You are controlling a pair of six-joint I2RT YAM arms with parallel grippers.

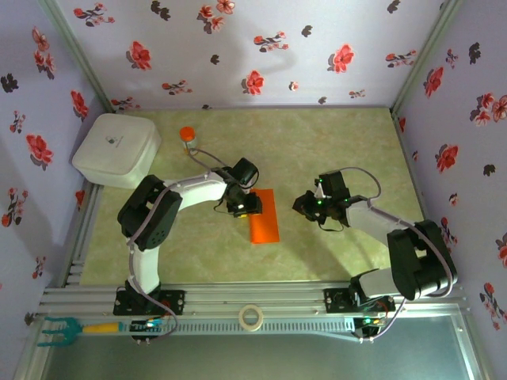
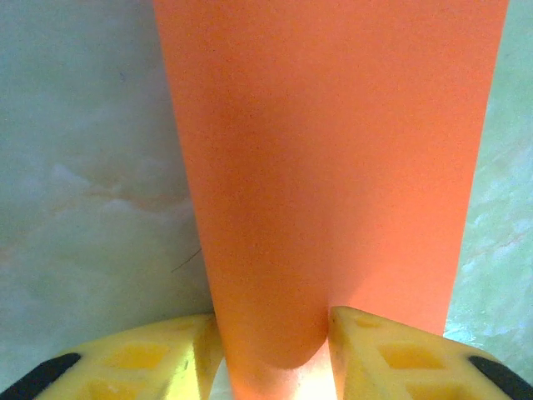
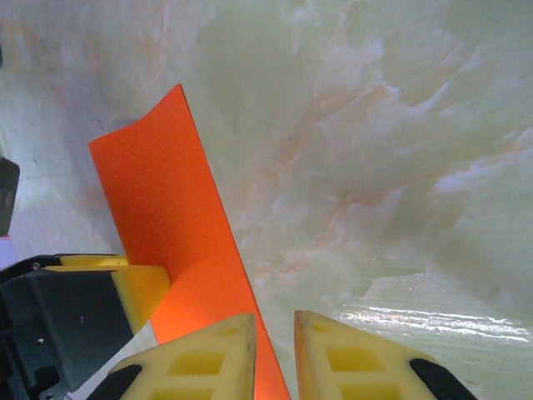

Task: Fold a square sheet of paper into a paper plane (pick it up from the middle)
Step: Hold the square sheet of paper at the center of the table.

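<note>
The square sheet of paper [image 1: 267, 223] is bright orange and lies on the table's middle as a folded upright rectangle. My left gripper [image 1: 252, 207] is at its upper left edge. In the left wrist view a raised bulge of the paper [image 2: 333, 150] sits between the yellow fingers [image 2: 375, 354], but the left gripper [image 2: 275, 337] is part open, not shut on it. My right gripper [image 1: 303, 207] hovers to the right of the sheet, apart from it. In the right wrist view the right gripper [image 3: 275, 333] has a narrow gap with nothing in it, and the paper [image 3: 166, 208] runs past below its left finger.
A white lidded box [image 1: 116, 149] stands at the back left, with a small orange-capped bottle [image 1: 187, 136] beside it. A tape roll [image 1: 251, 317] and a teal-and-yellow tool [image 1: 63, 328] lie on the front rail. Flowered walls enclose the green table [image 1: 341, 150].
</note>
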